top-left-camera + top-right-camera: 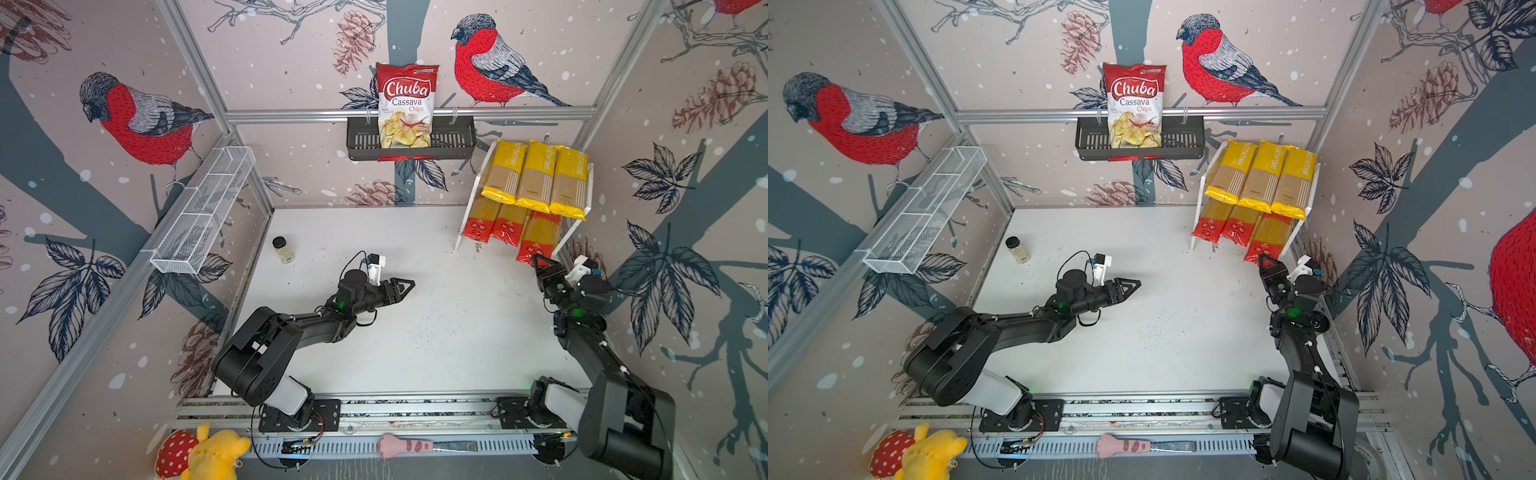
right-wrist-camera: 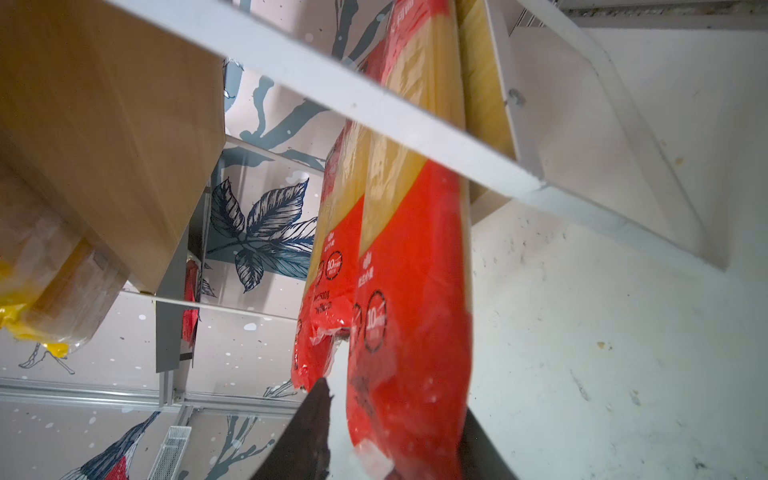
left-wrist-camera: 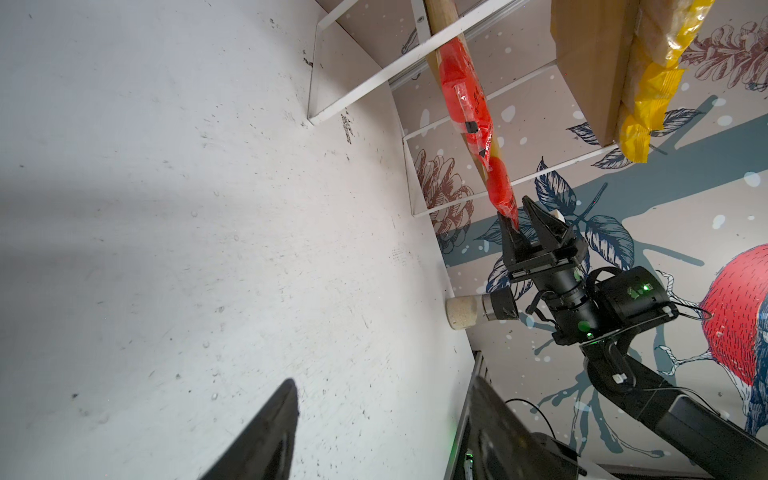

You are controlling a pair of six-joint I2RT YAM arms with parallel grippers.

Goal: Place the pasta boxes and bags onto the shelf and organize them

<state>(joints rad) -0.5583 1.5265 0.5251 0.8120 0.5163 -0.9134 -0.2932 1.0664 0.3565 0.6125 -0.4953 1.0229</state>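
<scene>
White tabletop (image 1: 436, 332), bird-print walls: right gripper (image 3: 515, 209), jaws parted, straddles red pasta packet (image 1: 538, 239) end at shelf (image 3: 374, 83); left gripper (image 1: 407, 287) open, empty.

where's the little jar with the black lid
In both top views the jar stands at the left edge of the table, near the white wire-mesh basket.

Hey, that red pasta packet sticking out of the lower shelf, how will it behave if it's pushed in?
Probably slides stiffly: the red packet lies long and straight, packed with spaghetti. Its film looks glossy, so the right gripper may slip on it. The crinkled end would likely buckle before the body moves.
</scene>
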